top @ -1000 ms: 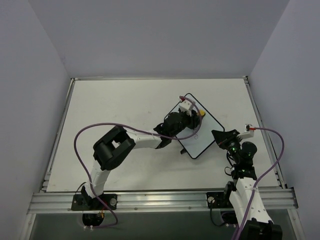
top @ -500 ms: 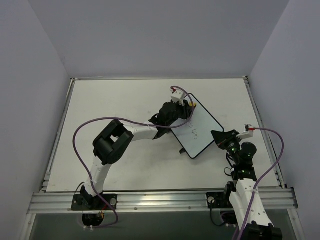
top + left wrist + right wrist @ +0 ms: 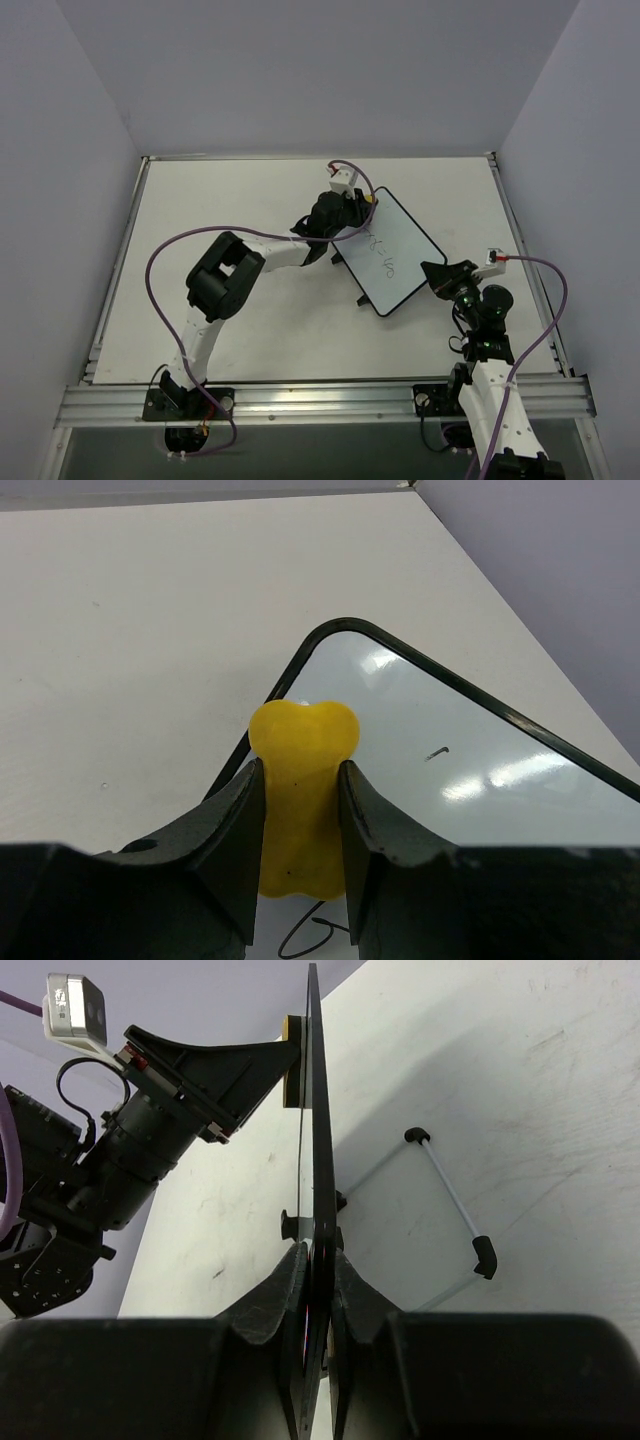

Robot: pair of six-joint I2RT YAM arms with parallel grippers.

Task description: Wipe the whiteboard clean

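Note:
The whiteboard [image 3: 395,250] is a small white board with a thin black frame, lying slanted at the table's middle right, with dark handwriting [image 3: 382,255] on it. My left gripper [image 3: 358,205] is shut on a yellow eraser [image 3: 300,790] and presses it at the board's far corner [image 3: 345,630]. A pen loop [image 3: 310,935] shows just below the eraser. My right gripper [image 3: 437,275] is shut on the board's near right edge. The right wrist view shows the board [image 3: 318,1130] edge-on between its fingers [image 3: 280,1290].
The board's wire stand with black feet [image 3: 450,1195] lies against the table behind the board. Grey walls enclose the table on three sides. A metal rail [image 3: 320,400] runs along the near edge.
My left gripper has slid the eraser from the board's middle up and left to its far corner. The handwriting it covered now shows. The right gripper has not moved.

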